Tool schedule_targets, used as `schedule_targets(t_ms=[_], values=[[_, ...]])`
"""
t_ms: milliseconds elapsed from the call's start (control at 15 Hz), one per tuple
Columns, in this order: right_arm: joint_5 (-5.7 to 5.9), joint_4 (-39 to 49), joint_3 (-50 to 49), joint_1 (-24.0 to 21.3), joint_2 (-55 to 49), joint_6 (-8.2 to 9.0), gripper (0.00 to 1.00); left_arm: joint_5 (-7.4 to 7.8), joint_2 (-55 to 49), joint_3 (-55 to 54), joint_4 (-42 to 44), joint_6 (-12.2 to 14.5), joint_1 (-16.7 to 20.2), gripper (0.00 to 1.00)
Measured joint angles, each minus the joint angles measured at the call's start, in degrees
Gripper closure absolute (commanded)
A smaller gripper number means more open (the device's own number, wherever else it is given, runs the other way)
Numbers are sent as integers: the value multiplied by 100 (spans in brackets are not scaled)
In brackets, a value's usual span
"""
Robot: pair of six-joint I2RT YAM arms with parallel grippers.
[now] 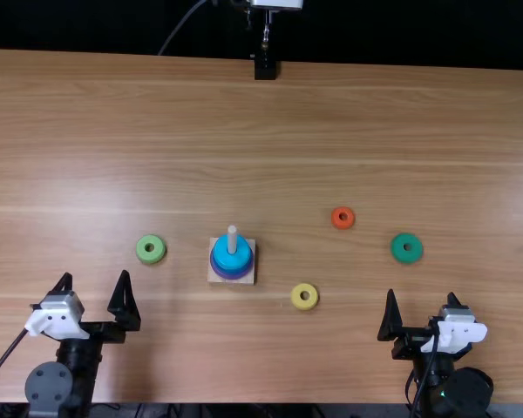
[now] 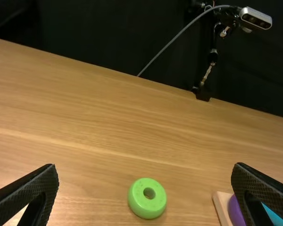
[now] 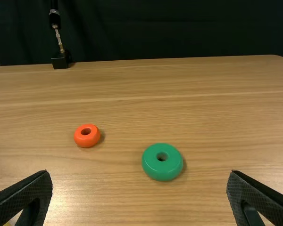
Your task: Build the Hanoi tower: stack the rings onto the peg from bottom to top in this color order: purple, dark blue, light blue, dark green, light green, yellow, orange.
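Left claw and right claw are seen released; purple ring and blue rings are threaded on the peg, left-near; light green ring is shown in the left wrist view, orange ring and dark green ring in the right

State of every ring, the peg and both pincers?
Peg: upright, tip bare.
Purple ring: on peg, bottom.
Blue rings: on peg, above purple.
Dark green ring: loose, flat.
Light green ring: loose, flat.
Yellow ring: loose, flat.
Orange ring: loose, flat.
Left pincer: open, empty.
Right pincer: open, empty.
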Motion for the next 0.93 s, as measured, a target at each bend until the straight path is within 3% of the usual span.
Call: schedule_targets(t_ms=[267, 400, 933], values=[[0, -4, 0, 0, 0, 0, 0, -2, -321, -39, -815, 890, 0, 0], [0, -4, 0, 0, 0, 2, 0, -9, -498, -24, -942, 1084, 0, 0], [0, -4, 0, 0, 0, 2, 0, -28, -772, 315, -2052, 1217, 2, 0]])
